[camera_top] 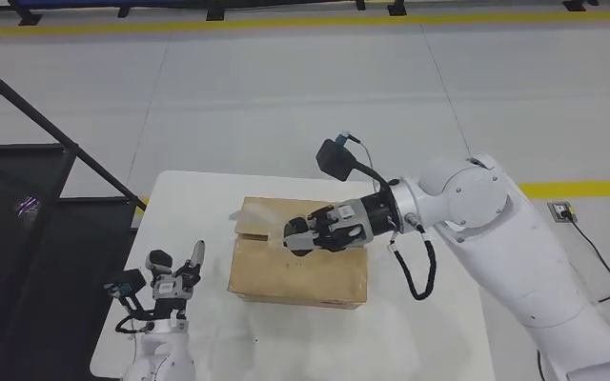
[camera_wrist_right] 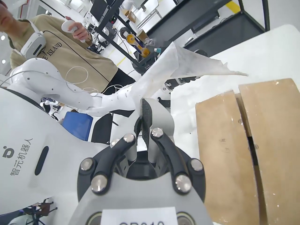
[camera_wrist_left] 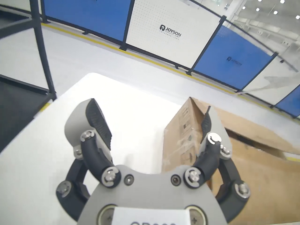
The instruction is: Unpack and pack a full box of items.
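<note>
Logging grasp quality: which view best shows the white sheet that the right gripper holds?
The right wrist view: the white sheet fans out from the shut right gripper. The top view shows a small pale corner of it at the box; the left wrist view, perhaps a faint shape beyond the box.

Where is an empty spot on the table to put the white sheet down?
Bare table lies between the box and the left gripper, along the far edge behind the box, and along the near edge in front of it. It is crowded over the box, where the right gripper holds the white sheet.
</note>
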